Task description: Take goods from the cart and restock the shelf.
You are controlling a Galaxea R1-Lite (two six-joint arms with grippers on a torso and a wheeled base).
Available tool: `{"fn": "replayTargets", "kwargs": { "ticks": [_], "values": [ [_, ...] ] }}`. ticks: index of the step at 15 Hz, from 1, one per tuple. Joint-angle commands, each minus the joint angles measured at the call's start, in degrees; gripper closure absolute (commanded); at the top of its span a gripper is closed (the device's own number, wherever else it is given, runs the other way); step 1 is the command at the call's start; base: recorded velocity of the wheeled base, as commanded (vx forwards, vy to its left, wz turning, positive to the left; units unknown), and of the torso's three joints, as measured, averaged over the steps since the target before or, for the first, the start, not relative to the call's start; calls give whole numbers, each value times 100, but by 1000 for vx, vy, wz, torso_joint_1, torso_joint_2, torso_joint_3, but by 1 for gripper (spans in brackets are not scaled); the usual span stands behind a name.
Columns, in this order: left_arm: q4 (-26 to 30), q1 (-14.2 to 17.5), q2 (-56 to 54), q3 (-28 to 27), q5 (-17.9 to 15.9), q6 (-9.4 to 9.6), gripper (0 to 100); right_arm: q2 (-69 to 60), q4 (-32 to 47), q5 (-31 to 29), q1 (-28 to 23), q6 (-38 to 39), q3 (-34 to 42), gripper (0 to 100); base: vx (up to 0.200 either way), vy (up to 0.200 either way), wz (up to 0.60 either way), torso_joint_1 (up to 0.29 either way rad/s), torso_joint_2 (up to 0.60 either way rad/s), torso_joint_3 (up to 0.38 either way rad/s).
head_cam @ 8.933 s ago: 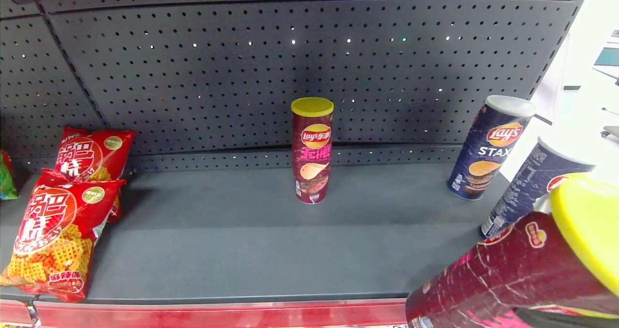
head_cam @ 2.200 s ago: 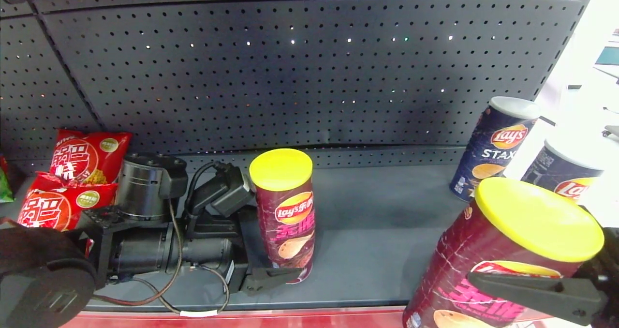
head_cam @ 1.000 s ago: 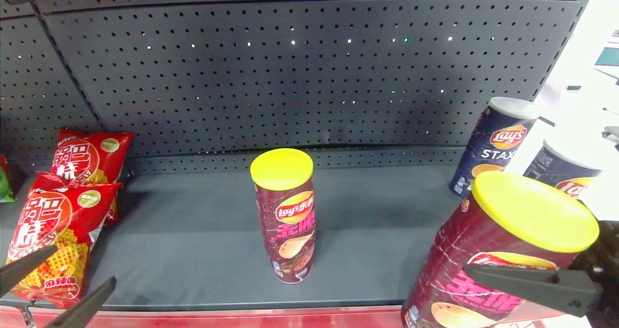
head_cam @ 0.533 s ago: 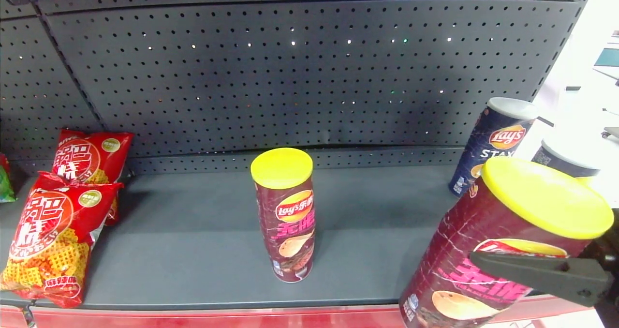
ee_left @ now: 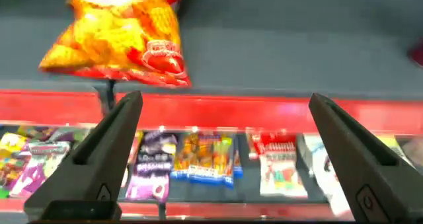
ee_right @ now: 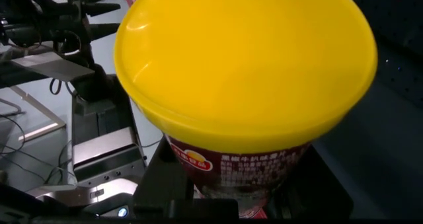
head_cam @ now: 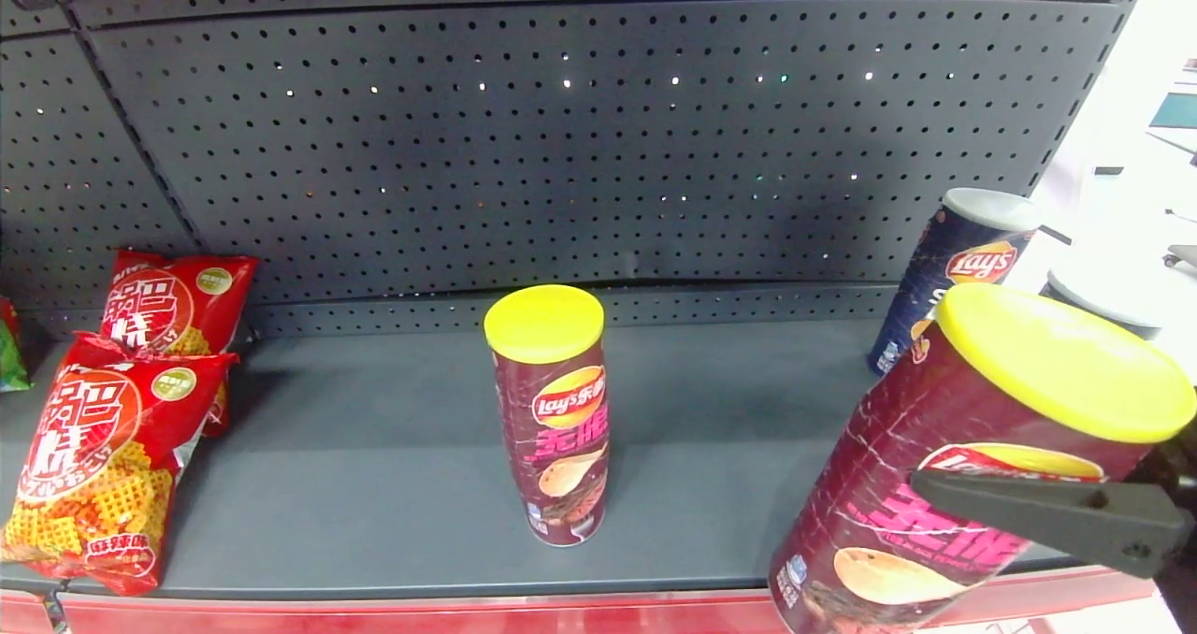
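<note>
One can [head_cam: 554,410] is shelved left of the right tool [head_cam: 973,484], in which a second can [head_cam: 935,400] is clenched, unplaced; left tool [ee_left: 225,102] released.

A: What is the shelf board [head_cam: 374,466] made of?
B: Grey painted metal, flat and not shiny. The back wall [head_cam: 561,148] is the same dull metal, full of little holes.
A: And the red strip [head_cam: 421,611] at the front?
B: Smooth and shiny.
A: The near can [head_cam: 898,512]?
B: A dark red printed wrap, smooth, a bit shiny. Its yellow lid [head_cam: 1066,363] looks like smooth plastic, with a soft shine. The middle can [head_cam: 561,447] looks the same.
A: The blue can [head_cam: 973,241]?
B: Shiny print too, with a pale smooth lid.
A: The bags [head_cam: 89,456]?
B: Thin, crinkly and shiny, like foil.
A: And the fingers [ee_left: 99,164] of the left gripper [ee_left: 226,100]?
B: Dark, hard plastic, dull
</note>
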Motion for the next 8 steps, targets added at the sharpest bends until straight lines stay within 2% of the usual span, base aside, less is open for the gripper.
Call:
{"fn": "replayTargets", "kwargs": {
  "ticks": [1,2,3,4,5,6,8],
  "values": [
    [-66,-483,-11,16,-241,207,0,3,-3,1,-6,-6,-41,100,0,0,0,0,0,0],
    [-136,-466,-11,24,-311,225,0,12,-3,1,-6,-6,-58,100,0,0,0,0,0,0],
    [-233,-448,-55,77,-188,181,0,3,-3,1,-6,2,-67,100,0,0,0,0,0,0],
    [-207,-290,-160,60,-83,128,0,3,-3,1,3,-6,-67,100,0,0,0,0,0,0],
    [-207,-123,-389,148,533,58,0,-6,-3,1,-6,2,-76,100,0,0,0,0,0,0],
    [-207,-158,-398,148,577,22,0,-6,-3,1,-6,11,-76,100,0,0,0,0,0,0],
    [-198,-184,-433,148,480,75,0,12,-3,1,-6,11,-93,100,0,0,0,0,0,0]
  ]
}}
